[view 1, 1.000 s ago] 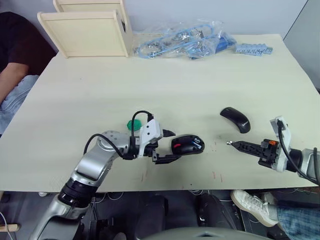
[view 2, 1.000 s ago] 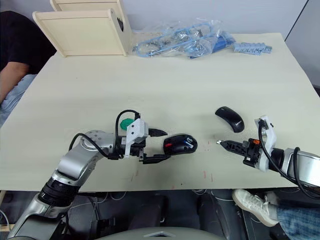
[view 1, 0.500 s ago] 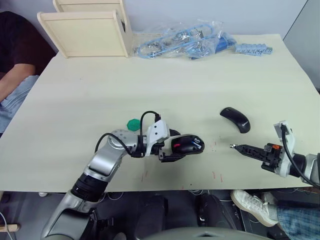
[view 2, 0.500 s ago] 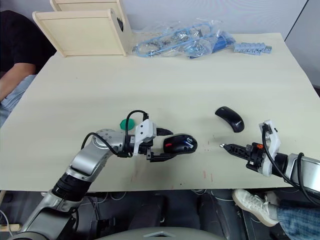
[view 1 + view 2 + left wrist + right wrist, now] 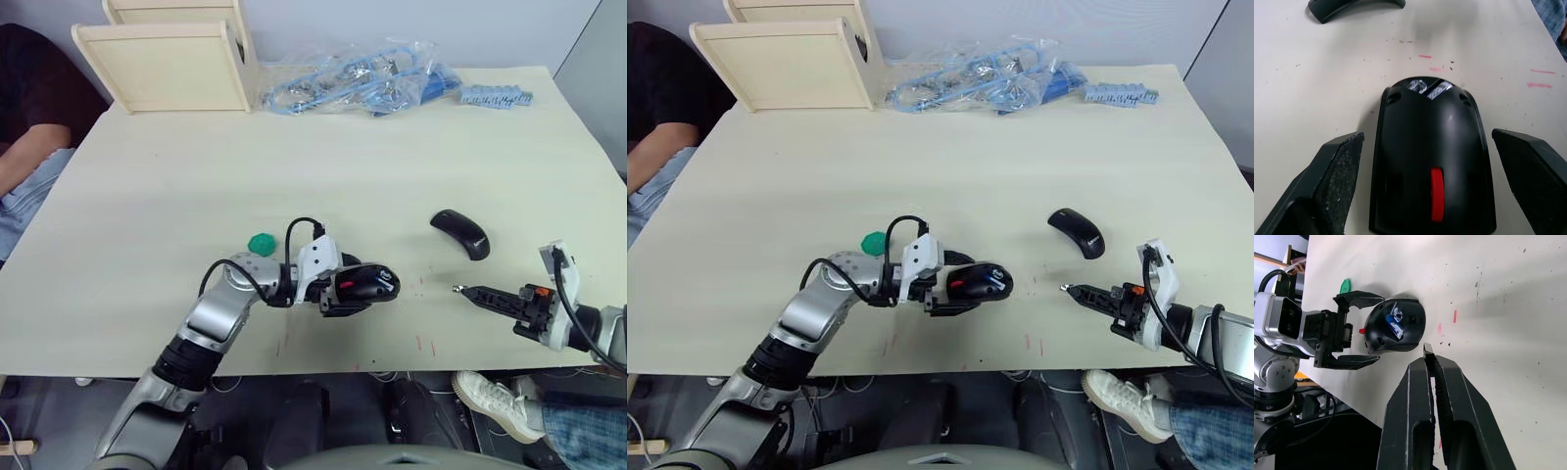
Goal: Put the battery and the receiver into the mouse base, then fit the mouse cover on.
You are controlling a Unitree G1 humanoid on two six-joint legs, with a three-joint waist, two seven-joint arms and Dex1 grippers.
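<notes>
Mouse base [image 5: 366, 284] sits near worktop's front edge, btwn open left claw [image 5: 343, 289] fingers. Hard, light, glossy plastic, prob slippery: pinch its long flanks. Right claw [image 5: 462, 290] closed on receiver; mouse cover [image 5: 460, 233] beside.

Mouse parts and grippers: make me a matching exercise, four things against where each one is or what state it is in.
Things:
1. mouse base
2. mouse cover
3. left gripper
4. right gripper

States:
A. fingers shut, holding the receiver
B. fingers open, either side of the base
C. lying alone on the table
D. between two open fingers, blue-ended battery inside

Pairs: 1-D, 2-C, 3-B, 4-A
</notes>
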